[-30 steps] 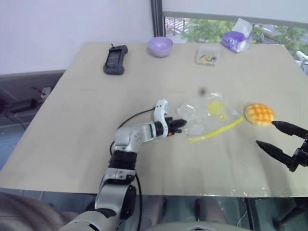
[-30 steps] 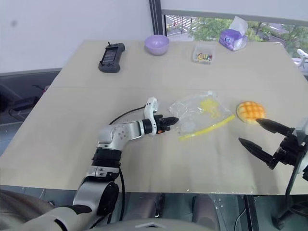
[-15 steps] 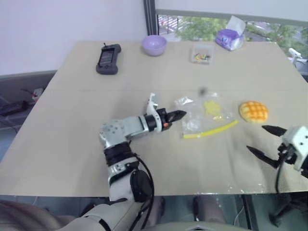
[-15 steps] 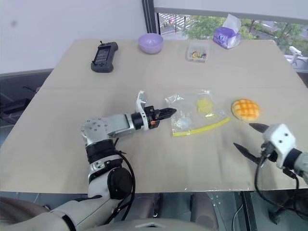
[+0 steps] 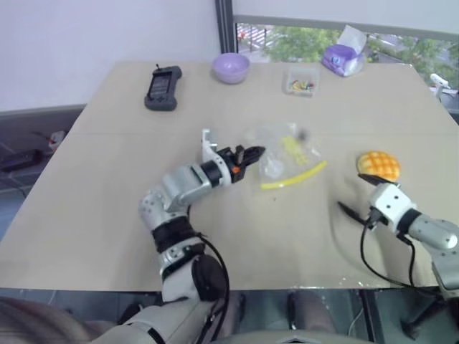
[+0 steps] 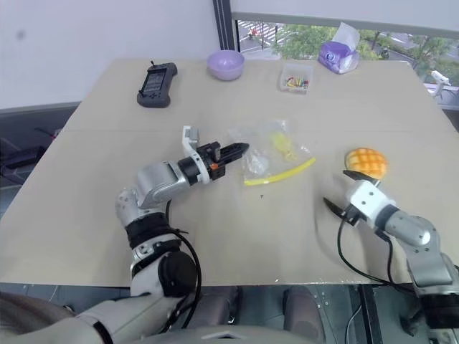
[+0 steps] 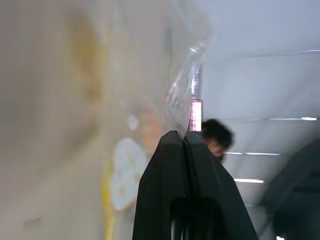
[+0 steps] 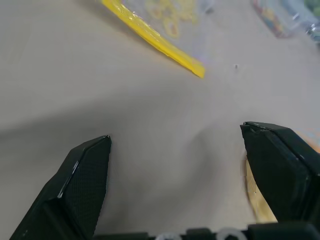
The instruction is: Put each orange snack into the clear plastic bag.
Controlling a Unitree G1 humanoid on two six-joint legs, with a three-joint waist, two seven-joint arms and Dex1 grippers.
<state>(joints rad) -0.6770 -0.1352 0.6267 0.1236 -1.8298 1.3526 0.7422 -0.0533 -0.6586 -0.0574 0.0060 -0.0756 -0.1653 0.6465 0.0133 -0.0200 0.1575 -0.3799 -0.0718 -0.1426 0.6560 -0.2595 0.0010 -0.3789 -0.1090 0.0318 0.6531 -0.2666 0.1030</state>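
Currently the task is at an early stage: the round yellow-orange bun with a criss-cross top (image 5: 379, 165) lies on the beige table (image 5: 107, 186), outside the crinkly clear plastic bag with a yellow sealing strip (image 5: 283, 154). The left gripper (image 5: 249, 153) is clamped on the bag's edge, holding it raised (mouth not visibly spread). The right gripper (image 6: 341, 192), jaws wide and empty, sits just beside the bun. Remaining: grasp, insert. A purple bowl (image 5: 231, 68), black handheld device (image 5: 160, 87) and small clear box (image 5: 301, 84) stand well apart; nothing obstructs.

Bare table (image 5: 237, 236) lies between the clear plastic bag (image 5: 283, 152) and bun (image 5: 379, 165)
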